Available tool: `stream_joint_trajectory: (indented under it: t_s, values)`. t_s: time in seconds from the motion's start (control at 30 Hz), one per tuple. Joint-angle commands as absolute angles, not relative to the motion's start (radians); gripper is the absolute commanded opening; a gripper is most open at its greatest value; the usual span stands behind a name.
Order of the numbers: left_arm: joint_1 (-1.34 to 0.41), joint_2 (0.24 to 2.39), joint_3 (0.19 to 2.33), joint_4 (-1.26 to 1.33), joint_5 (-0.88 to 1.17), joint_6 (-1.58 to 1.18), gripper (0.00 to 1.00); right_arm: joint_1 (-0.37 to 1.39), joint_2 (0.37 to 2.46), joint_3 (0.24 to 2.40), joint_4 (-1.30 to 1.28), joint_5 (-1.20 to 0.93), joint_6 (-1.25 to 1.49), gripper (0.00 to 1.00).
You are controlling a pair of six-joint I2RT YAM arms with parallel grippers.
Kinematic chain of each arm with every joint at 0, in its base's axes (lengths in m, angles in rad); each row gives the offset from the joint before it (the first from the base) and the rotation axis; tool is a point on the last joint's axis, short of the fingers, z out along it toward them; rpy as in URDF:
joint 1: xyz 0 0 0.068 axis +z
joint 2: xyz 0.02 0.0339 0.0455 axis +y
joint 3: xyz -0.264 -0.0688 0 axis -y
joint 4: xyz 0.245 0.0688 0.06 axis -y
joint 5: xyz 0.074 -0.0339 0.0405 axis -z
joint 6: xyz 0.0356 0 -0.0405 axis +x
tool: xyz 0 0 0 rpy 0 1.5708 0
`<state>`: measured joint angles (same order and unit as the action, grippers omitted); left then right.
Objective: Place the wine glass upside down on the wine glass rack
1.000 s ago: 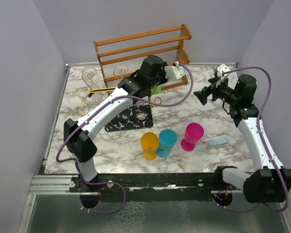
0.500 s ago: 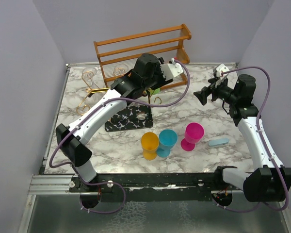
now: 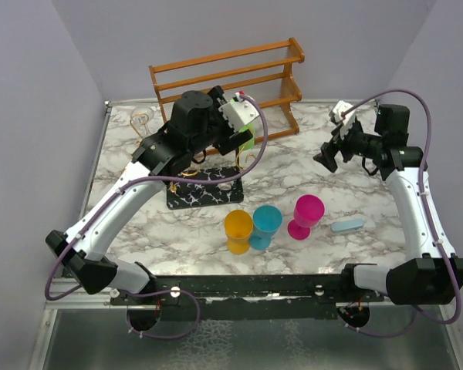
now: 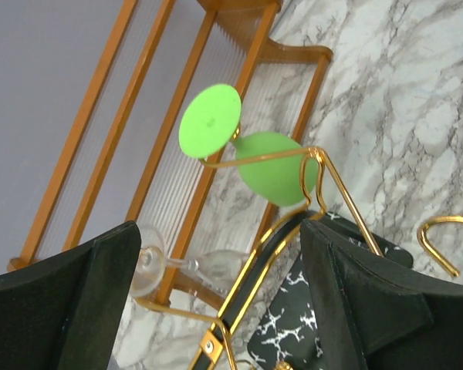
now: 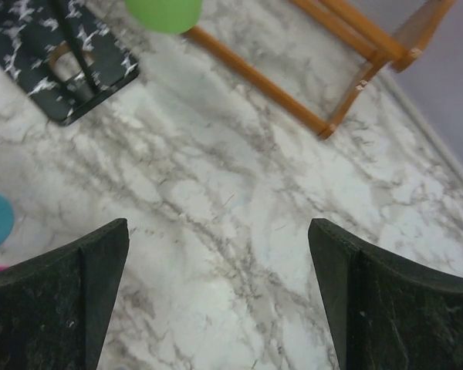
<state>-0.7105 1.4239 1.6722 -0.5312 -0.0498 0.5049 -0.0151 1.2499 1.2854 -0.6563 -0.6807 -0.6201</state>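
The green wine glass (image 4: 274,168) hangs by its stem from a gold arm of the wine glass rack (image 4: 333,183), foot above the wire and bowl below. In the top view the green wine glass (image 3: 248,140) shows just right of my left gripper (image 3: 225,145), over the rack's black veined base (image 3: 193,194). My left gripper (image 4: 224,308) is open, a little back from the glass, touching nothing. My right gripper (image 3: 326,156) hangs open over bare marble at the right. In its own view the right gripper (image 5: 216,308) has nothing between its fingers.
A clear glass (image 4: 194,262) hangs on another rack arm. The orange-brown wooden shelf (image 3: 224,73) stands behind the rack. An orange cup (image 3: 238,230), a teal cup (image 3: 266,225), a magenta stemmed glass (image 3: 306,214) and a pale blue block (image 3: 347,225) stand near the front.
My left gripper has opened off the green glass, leaving it on the gold arm, and the left arm has drawn back to the left. The right arm has shifted slightly.
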Motion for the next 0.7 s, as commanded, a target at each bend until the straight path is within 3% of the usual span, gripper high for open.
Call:
stream_joint_trajectory:
  t_s: [0.0,0.27,0.67]
  values:
    - [-0.696,1.328,1.601,-0.575,-0.120,0.504,0.90,-0.020,1.250,1.316,-1.019,-0.794,-0.844,0.96]
    - [-0.677,1.230,1.539,-0.604,-0.154,0.528,0.94,0.001,1.302,1.309,-1.242,-0.770,-0.977,0.83]
    - [-0.629,1.171,1.470,-0.583,-0.130,0.524,0.94,0.163,1.308,1.192,-1.162,-0.553,-0.878,0.71]
